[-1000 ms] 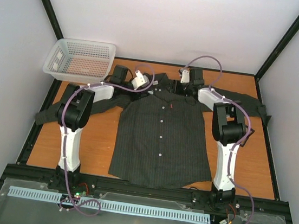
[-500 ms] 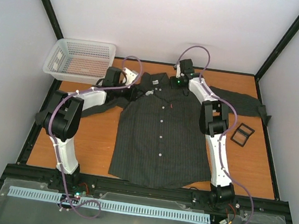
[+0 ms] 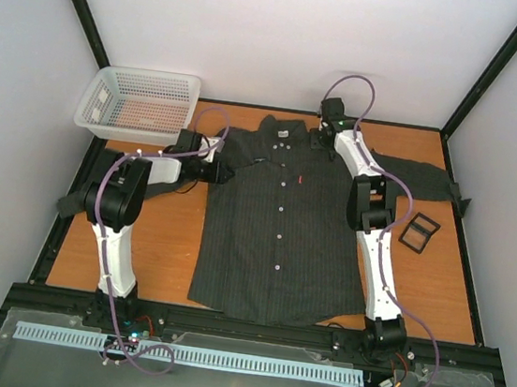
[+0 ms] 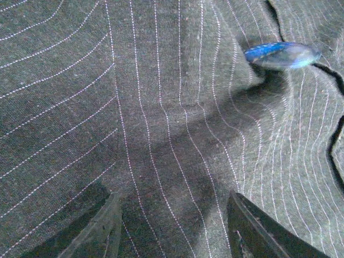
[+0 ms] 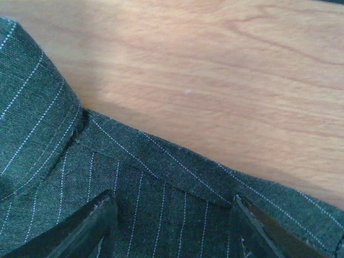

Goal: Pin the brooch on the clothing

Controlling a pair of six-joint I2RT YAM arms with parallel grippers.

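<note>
Right, the shirt (image 3: 277,238) lies flat, front up, on the bench (image 3: 166,258), collar at the far end. L hand (image 3: 213,167) is down on the shoulder/sleeve area. On its wrist cam I see its fingers (image 4: 105,226) apart w/ only pinstriped cloth between them, nothing gripped. A glossy blue oval, the brooch (image 4: 280,55) as far as I can tell, rests on a fold ahead and to the right of that hand. R hand (image 3: 325,134) is by the collar's other side, fingers apart too, over the shirt's edge, bare wood just ahead. White basket (image 3: 137,103) stands close to L hand. Black square frame (image 3: 419,232) lies well apart from R hand.
</note>
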